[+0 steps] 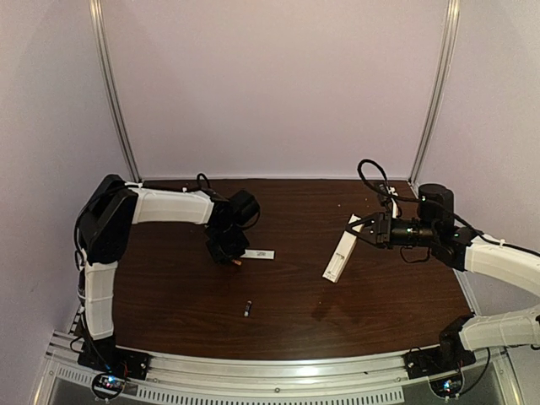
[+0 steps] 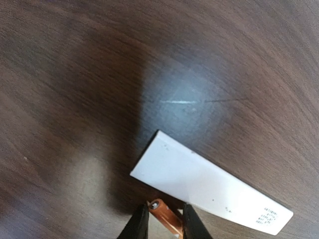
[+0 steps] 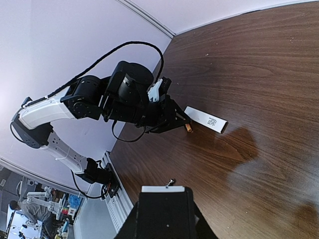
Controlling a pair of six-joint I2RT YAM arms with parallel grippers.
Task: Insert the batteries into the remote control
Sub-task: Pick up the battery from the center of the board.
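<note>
Remote control (image 1: pixel 340 251), slim white plastic bar, clamped in right claw (image 1: pixel 364 229) centre-right; small orange battery cylinder (image 2: pixel 166 218) between left claw's closing fingers centre-left, black battery (image 1: pixel 248 309) loose lower centre. Could slip if tilted.

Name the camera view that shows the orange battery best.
Left wrist: the orange battery appears close-up, between the left tool's fingers. Top external shows only an orange speck; right wrist, a small distant stub.
</note>
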